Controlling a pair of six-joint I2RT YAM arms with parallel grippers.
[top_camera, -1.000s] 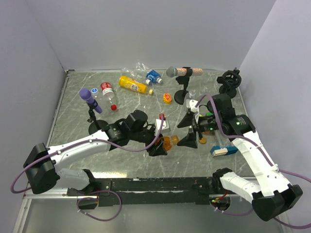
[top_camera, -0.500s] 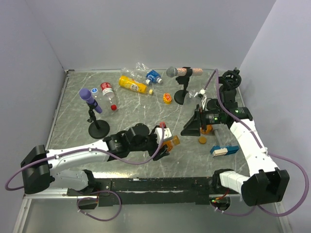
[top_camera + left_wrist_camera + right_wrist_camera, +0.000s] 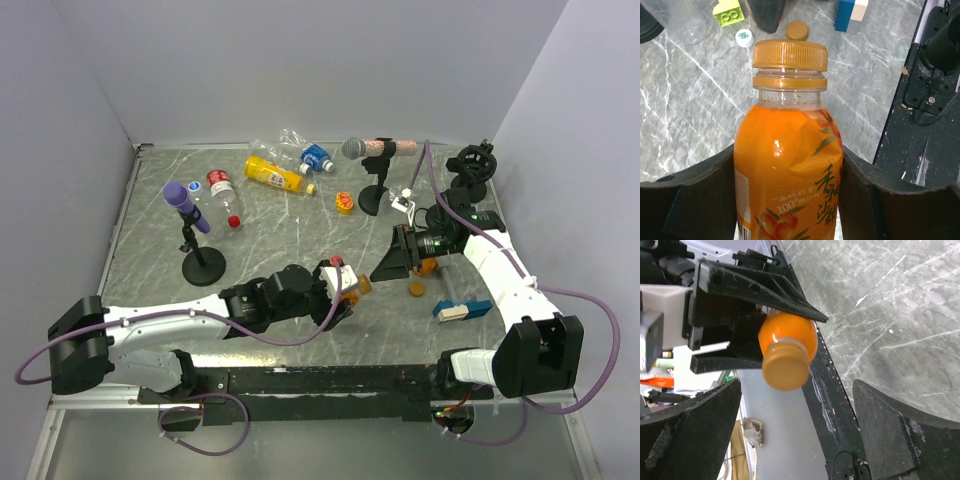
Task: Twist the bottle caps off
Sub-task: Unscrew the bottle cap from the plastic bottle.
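- Your left tool [image 3: 788, 165] has a stubby orange bottle [image 3: 790, 145] clamped by the body, one finger on each side of the label.
- The bottle's orange-brown cap [image 3: 790, 55] is on the neck, with the ring right under it.
- In the top view the bottle is tipped over on its side in the grip. It sits well above the counter [image 3: 150, 230] near the front middle, cap end aimed at your right arm.
- Your right tool [image 3: 796, 395] is spread wide with nothing in it. It faces that cap head-on, close but with clear space between the cap and both fingers.
- A loose cap [image 3: 416, 290], the same orange-brown, lies flat on the counter just in front of the right tool.
- The left wrist view shows a white cap [image 3: 744, 37] and a yellow-green block [image 3: 729, 12] near that loose one. A blue and white block [image 3: 850, 12] is off to the side.
- A yellow bottle [image 3: 272, 175] lies on its side way at the back.
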